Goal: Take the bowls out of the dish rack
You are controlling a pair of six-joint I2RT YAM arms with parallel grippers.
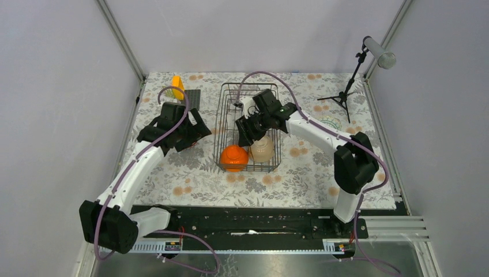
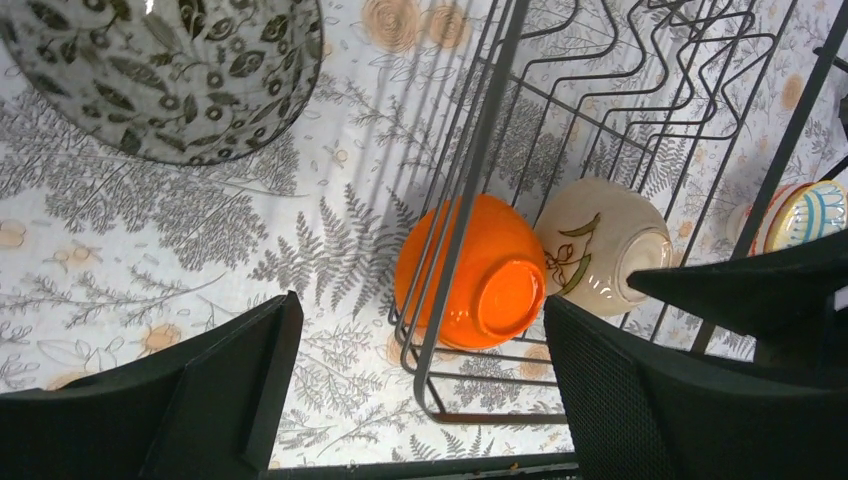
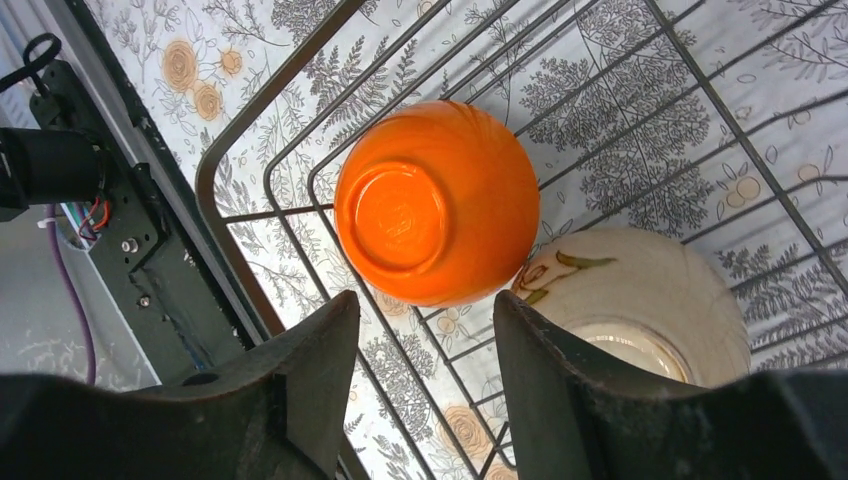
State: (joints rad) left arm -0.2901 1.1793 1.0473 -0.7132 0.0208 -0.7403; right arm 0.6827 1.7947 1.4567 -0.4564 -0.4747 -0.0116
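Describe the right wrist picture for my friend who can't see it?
An orange bowl sits upside down in a black wire dish rack, with a cream leaf-painted bowl beside it. The right gripper hovers open above them.

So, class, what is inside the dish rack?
Near end of the dish rack: an upturned orange bowl beside an upturned cream bowl. The right gripper hangs over the middle, hiding whatever lies beneath.

No lettering, label or number is legible in any view. The orange bowl's (image 3: 437, 200) upturned base shows none.
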